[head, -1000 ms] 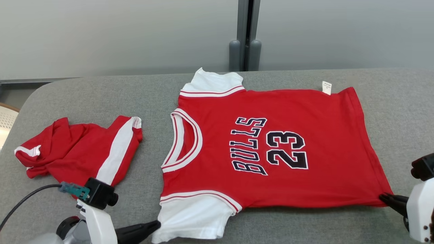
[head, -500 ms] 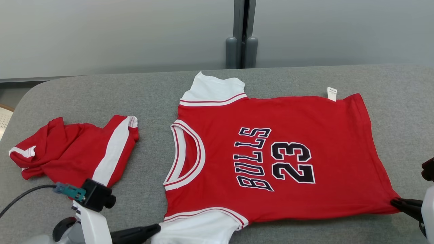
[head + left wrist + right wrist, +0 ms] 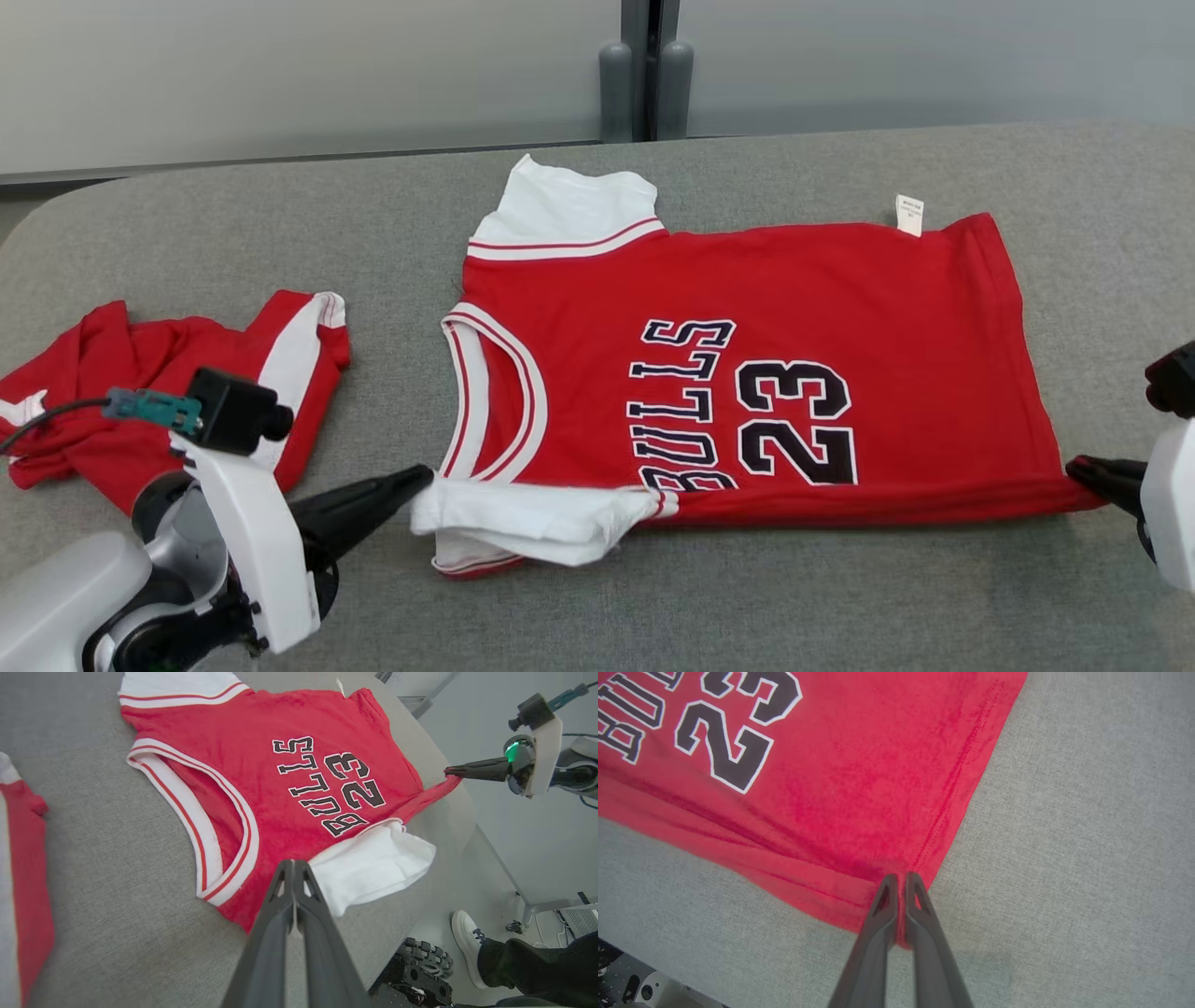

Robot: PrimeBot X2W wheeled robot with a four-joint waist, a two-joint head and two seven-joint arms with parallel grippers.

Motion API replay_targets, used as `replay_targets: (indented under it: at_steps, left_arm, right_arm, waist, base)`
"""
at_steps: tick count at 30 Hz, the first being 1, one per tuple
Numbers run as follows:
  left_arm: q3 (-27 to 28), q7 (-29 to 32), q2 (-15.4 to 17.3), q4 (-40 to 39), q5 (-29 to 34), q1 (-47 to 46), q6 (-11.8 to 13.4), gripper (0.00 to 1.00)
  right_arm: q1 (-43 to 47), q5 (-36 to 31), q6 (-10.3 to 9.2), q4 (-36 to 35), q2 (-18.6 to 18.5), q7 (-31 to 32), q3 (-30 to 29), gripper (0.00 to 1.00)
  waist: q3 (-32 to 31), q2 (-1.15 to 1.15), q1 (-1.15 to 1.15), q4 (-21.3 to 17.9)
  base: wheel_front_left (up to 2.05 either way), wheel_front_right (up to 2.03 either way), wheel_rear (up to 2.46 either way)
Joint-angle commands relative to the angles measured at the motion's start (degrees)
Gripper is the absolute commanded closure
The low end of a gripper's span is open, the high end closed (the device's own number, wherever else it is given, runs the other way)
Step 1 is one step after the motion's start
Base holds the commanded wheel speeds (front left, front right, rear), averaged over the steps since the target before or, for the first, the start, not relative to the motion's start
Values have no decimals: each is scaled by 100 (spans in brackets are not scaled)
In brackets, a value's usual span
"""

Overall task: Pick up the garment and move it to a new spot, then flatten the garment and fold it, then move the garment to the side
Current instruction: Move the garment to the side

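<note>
Folded inward since before, jersey (image 3: 794, 289) near edge (BULLS 23), left claw (image 3: 425, 478) and right claw (image 3: 1075, 467) gripping it.

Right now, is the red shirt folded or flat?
Partly folded: the shirt lies mostly flat, its near edge and white sleeve turned over.

Red jersey (image 3: 840, 299), white sleeves, BULLS 23 print, spread on grey table (image 3: 280, 215), near edge folded over

The head view's left edge cuts off the crumpled red-and-white cloth (image 3: 121, 364), partly hidden by a black camera (image 3: 233, 425). The red jersey (image 3: 794, 280) bears a small white label (image 3: 908, 214), its print unreadable.
</note>
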Motion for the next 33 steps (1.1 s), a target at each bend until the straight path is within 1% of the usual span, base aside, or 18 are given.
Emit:
replay_targets:
  at_steps: [1,3,5,9,10,13,18,19,20,21,22,23,24,26,29,33]
  left_arm:
    - [96,-19,-65,134,-47,-200,3,100]
    - [159,-28,-136,336,4,-333,111,100]
    - [168,-15,-250,490,78,-466,134,100]
    - [191,21,-454,861,164,-720,140,100]
    - [191,21,-454,861,164,-720,140,100]
    - [135,24,-584,1177,386,-913,214,100]
    - [114,-48,-757,1608,577,-1130,177,100]
    - [109,-62,-784,1687,610,-1165,175,100]
    - [106,-75,-807,1773,654,-1189,193,89]
    - [97,-89,-839,1866,695,-1214,228,47]
    - [86,-103,-878,1958,715,-1241,256,15]
    - [63,-93,-904,2020,751,-1275,264,5]
    - [33,-71,-935,2079,793,-1298,253,0]
    - [12,-146,-962,2179,893,-1328,252,0]
    - [50,-357,-1007,2371,1042,-1373,358,0]
    - [210,-819,-1115,2529,1101,-1345,436,0]
  right_arm:
    - [-143,-83,-12,93,90,44,-49,100]
    - [-261,-182,-12,185,166,81,-45,100]
    - [-410,-271,-12,265,264,106,-57,100]
    - [-587,-335,-12,385,401,64,-71,100]
    - [-587,-335,-12,385,401,64,-71,100]
    - [-712,-342,-12,502,499,12,-102,100]
    - [-877,-394,-12,664,700,-31,-68,100]
    - [-923,-411,-12,730,734,-96,-98,55]
    - [-906,-318,-12,853,788,-67,-142,0]
    - [-899,-305,-12,922,856,-82,-170,0]
    - [-902,-279,-11,958,928,-102,-182,0]
    - [-929,-292,-10,995,976,-180,-211,0]
    - [-951,-327,-11,1028,1015,-275,-238,0]
    - [-959,-374,-11,1084,1083,-556,-306,0]
    - [-934,-424,-11,1191,1166,-1082,-452,0]
    - [-857,-678,-11,1369,1265,-1911,-575,0]
  waist:
    - [170,0,0,-47]
    - [273,0,0,-74]
    - [379,0,0,-105]
    - [574,0,0,-138]
    - [574,0,0,-138]
    - [697,0,0,-178]
    - [855,0,0,-258]
    - [880,0,0,-269]
    - [901,0,0,-279]
    - [917,0,0,-287]
    - [930,0,0,-293]
    - [948,0,0,-302]
    - [961,0,0,-303]
    - [974,0,0,-300]
    - [948,0,0,-285]
    - [849,0,0,-268]
  base:
    - [0,0,0]
    - [0,0,0]
    - [0,0,0]
    - [0,0,0]
    - [0,0,0]
    - [0,0,0]
    - [0,0,0]
    - [0,0,0]
    - [0,0,0]
    - [0,0,0]
    - [0,0,0]
    - [0,0,0]
    - [0,0,0]
    - [0,0,0]
    - [0,0,0]
    - [0,0,0]
